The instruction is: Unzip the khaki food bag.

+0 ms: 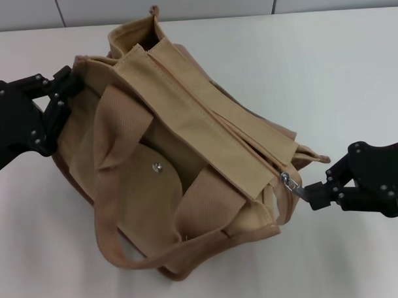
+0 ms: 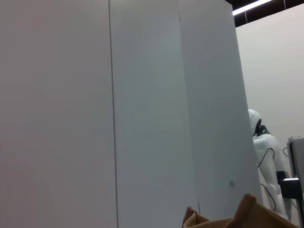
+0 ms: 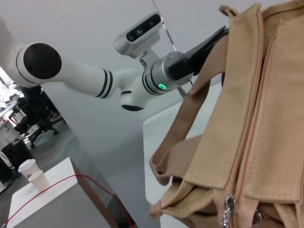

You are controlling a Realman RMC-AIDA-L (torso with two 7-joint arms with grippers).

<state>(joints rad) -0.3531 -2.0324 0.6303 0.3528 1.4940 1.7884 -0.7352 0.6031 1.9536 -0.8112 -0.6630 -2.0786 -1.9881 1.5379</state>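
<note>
The khaki food bag (image 1: 179,156) lies tipped on the white table, front pocket flap with its metal snap (image 1: 156,167) facing up and one loop handle (image 1: 109,211) draped forward. My left gripper (image 1: 65,88) is shut on the bag's left end. My right gripper (image 1: 312,196) is shut on the silver zipper pull (image 1: 290,183) at the bag's right end. The right wrist view shows the zipper (image 3: 251,118) running along the bag's top with the pull (image 3: 228,209) at its near end, and the left gripper's fingers (image 3: 202,47) on the far end. The left wrist view shows only a corner of the bag (image 2: 240,217).
The white table (image 1: 333,72) extends behind and to the right of the bag, with a grey panel wall beyond. My white left arm (image 3: 95,78) shows in the right wrist view. A side table with paper cups (image 3: 31,172) stands off to one side.
</note>
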